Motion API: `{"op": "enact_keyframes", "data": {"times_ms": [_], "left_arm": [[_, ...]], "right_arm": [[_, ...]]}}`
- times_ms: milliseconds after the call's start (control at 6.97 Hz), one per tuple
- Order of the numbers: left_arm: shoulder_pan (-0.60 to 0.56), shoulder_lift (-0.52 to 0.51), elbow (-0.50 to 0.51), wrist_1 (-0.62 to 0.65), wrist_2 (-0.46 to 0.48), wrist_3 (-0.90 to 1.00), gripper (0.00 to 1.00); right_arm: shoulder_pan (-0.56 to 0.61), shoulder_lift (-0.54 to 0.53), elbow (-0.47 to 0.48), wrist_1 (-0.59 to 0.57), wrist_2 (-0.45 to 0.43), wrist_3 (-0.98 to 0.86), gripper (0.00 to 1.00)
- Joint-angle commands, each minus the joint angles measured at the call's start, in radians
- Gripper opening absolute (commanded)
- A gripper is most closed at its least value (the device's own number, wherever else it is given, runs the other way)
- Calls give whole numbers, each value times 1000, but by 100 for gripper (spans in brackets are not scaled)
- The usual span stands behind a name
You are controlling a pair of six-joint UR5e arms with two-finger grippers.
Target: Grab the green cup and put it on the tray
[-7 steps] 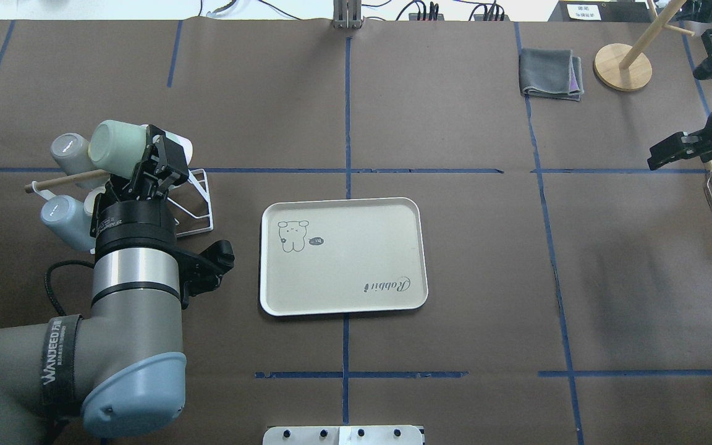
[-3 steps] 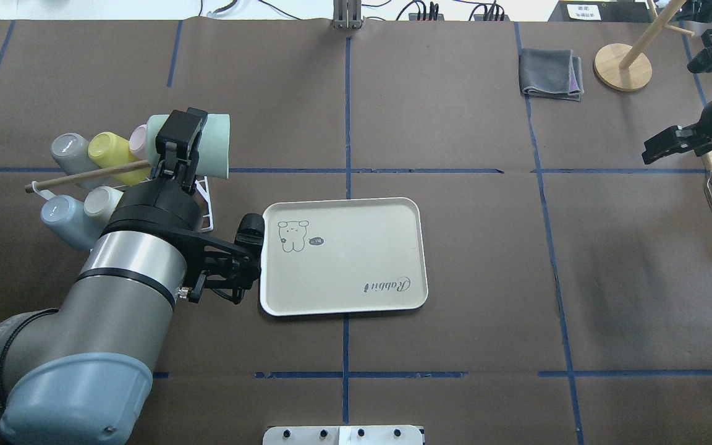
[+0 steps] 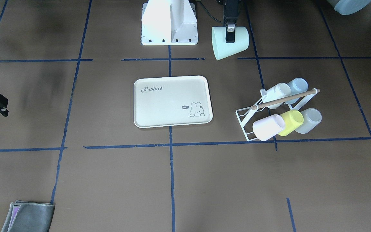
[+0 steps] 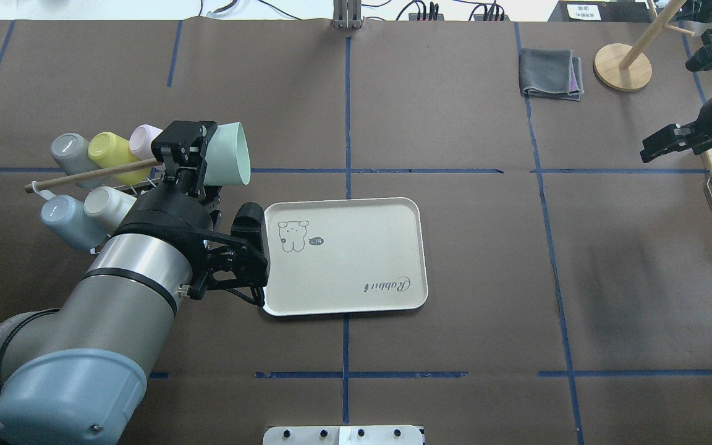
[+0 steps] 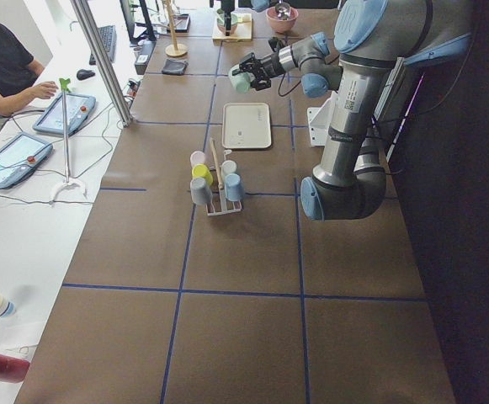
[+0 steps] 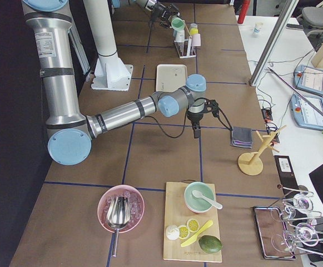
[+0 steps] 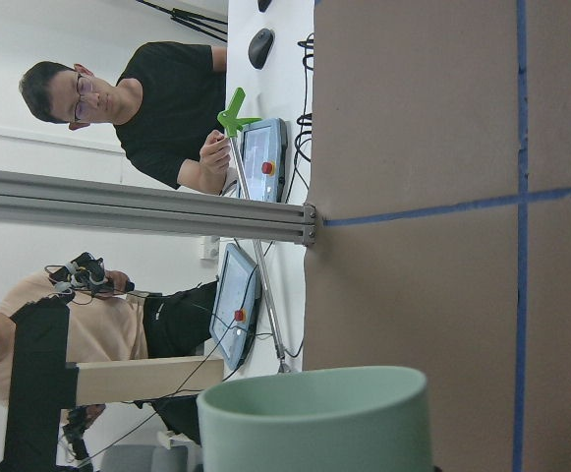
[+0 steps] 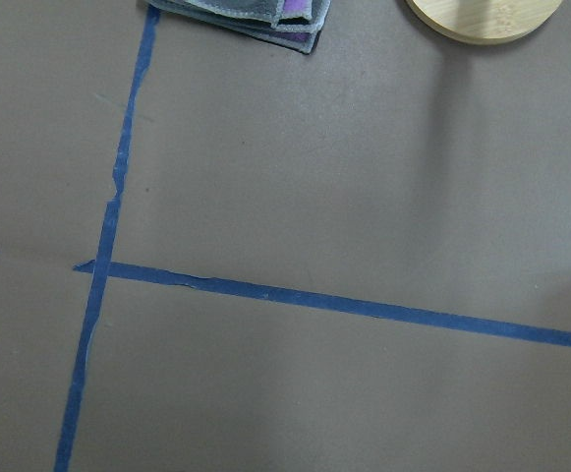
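L gripper (image 3: pixel 230 33) is clamped on the cup (image 3: pixel 222 47), one finger across its wall. Cup's in the air on its side, mouth facing the tray (image 4: pixel 343 247). It sits just off the tray's near-rack corner, clear of the rack (image 3: pixel 241 125), not yet over the tray. Step in hand, I'd say: carry & set down. Move sideways until the cup is well inside the rim, not over the edge. Rotate wrist so the base faces down before descending. Lower slow till the base sits flat, then release & lift straight up to avoid tipping it. R gripper (image 4: pixel 659 143) is parked far off at the table edge; can't tell if its jaws are apart.
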Motion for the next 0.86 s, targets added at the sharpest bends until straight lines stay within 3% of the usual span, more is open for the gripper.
{"op": "enact_keyframes", "data": {"times_ms": [0,430,717], "left_arm": [[-7,-4,85,-151,-39,-229,10],[-23,-4,203,-462,-194,-501,5],[-26,-2,286,-663,-260,-519,1]], "right_arm": [[0,1,-1,0,0,1,100],[0,1,-4,0,-2,0,100],[0,1,-9,0,-2,0,100]]}}
